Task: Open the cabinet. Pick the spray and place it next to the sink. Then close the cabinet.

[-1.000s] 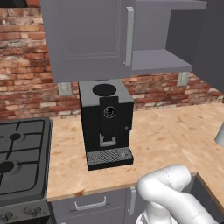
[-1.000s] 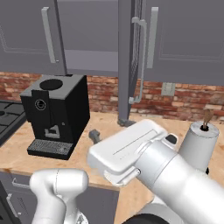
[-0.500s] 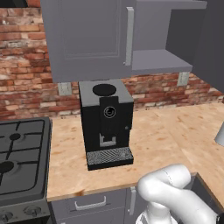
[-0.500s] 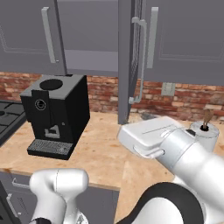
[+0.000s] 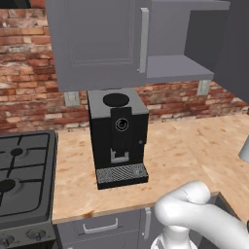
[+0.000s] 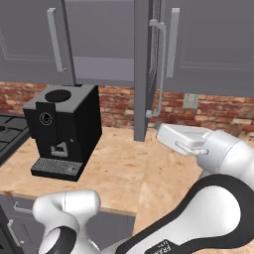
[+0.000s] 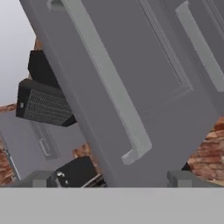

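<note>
Standing with one panelled matte grey door swung out edge-on, the cabinet [image 6: 144, 69] shows a smooth grey shelf and long silver bar handle [image 7: 109, 87], the gripper [image 7: 109, 177] hovering near that door with fingers spread wide and empty, above a boxy black coffee machine [image 5: 118, 136] on the speckled wooden counter [image 5: 185, 146].

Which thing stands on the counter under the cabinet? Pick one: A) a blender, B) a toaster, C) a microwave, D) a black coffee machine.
D: a black coffee machine with a drip grille stands on the wooden counter below the grey cabinet, beside the stove.
</note>
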